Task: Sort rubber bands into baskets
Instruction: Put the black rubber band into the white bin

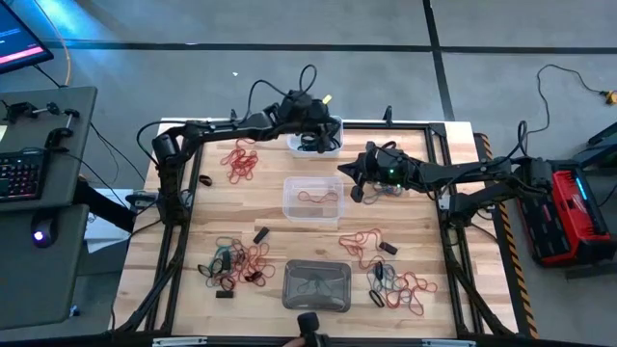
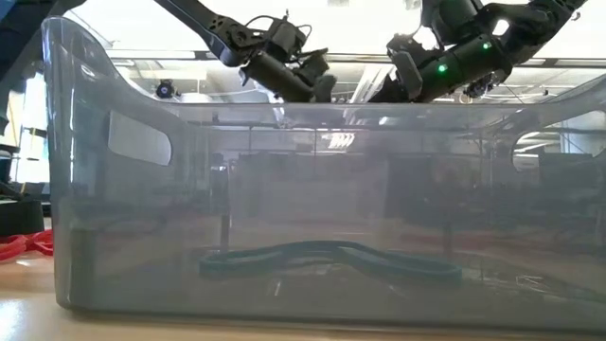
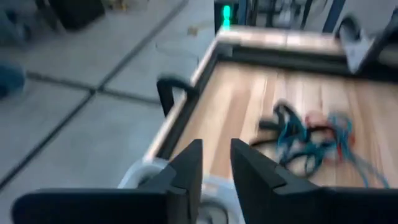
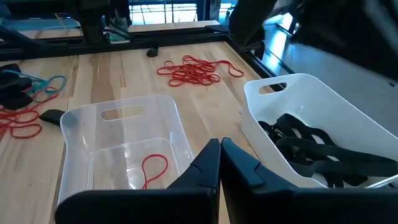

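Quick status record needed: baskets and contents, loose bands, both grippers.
white basket: black bands inside
clear basket: one red band inside
grey basket: a dark band inside
loose bands: red pile at the far left; mixed piles near both front corners
left gripper: over the white basket, fingers slightly apart, nothing seen held
right gripper: shut, empty, between the clear and white baskets

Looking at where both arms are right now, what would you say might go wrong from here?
The left end effector hovers over the opaque white plastic basket, its fingers slightly parted with nothing visibly between them, so a black band might have missed or could snag. The right end effector, shut and empty, sits close by beside the clear plastic basket; the arms could crowd each other.
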You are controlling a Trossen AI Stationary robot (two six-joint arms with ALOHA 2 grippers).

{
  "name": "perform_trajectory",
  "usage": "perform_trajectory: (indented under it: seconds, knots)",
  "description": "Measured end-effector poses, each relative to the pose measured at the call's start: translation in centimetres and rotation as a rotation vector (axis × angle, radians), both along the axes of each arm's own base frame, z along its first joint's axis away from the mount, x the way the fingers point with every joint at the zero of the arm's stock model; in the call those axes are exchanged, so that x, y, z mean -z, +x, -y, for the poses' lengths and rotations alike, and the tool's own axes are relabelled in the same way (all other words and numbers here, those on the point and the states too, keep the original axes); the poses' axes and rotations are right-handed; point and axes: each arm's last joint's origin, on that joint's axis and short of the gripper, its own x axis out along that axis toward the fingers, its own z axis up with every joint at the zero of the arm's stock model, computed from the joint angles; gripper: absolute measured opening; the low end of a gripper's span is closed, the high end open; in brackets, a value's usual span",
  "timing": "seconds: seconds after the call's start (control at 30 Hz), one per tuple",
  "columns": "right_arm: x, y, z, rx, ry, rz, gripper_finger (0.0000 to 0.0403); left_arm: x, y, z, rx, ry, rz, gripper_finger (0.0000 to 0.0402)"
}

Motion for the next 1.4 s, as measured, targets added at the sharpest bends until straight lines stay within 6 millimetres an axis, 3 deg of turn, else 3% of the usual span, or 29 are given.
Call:
perform_trajectory:
  seconds: [0.23,0.57,0.97,1.23,1.4]
  knots:
    - [0.0,0.0,0.0,0.0,0.001,0.0,0.0,1.4,-0.5,1.3,0.02,0.065,0.13,0.0006]
    - [0.0,0.0,0.0,-0.009,0.004,0.001,0.0,0.6,-5.8,5.9,0.098,0.13,0.09,0.0001]
    - [0.1,0.0,0.0,-0.01,0.006,-0.007,0.0,-1.0,-13.5,11.1,0.175,0.04,-0.131,0.0]
    - [0.1,0.0,0.0,-0.011,0.006,-0.007,0.0,-0.4,-15.4,13.7,0.209,-0.045,-0.318,0.0]
    - [0.1,0.0,-0.1,-0.011,0.007,-0.013,0.0,0.7,-16.4,14.3,0.123,-0.047,-0.495,0.0]
